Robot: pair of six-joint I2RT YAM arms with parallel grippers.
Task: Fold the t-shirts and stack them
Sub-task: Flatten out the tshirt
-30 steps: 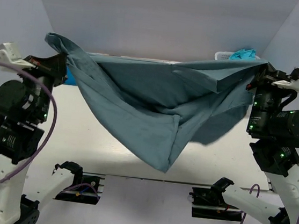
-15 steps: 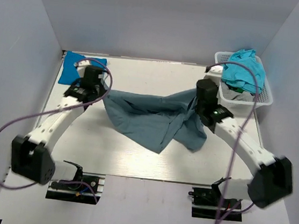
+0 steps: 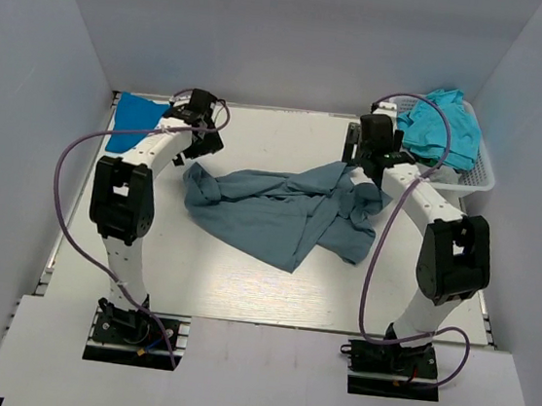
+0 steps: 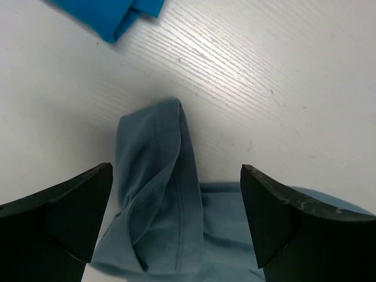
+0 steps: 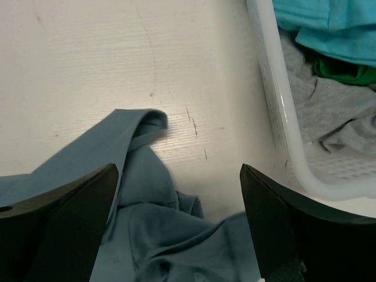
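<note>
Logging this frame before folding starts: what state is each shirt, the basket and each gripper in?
grey-blue t-shirt: unfolded, crumpled on the table, ungripped.
bright blue t-shirt: folded, lying flat.
white mesh basket: upright, holding clothes.
turquoise t-shirt: unfolded, heaped in the white mesh basket.
left gripper: fingers open, empty.
right gripper: fingers open, empty.

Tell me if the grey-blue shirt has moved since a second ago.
Yes, downward. The grey-blue shirt hung stretched in the air, hiding part of the white basket; now it lies crumpled on the table, left of the basket.
</note>
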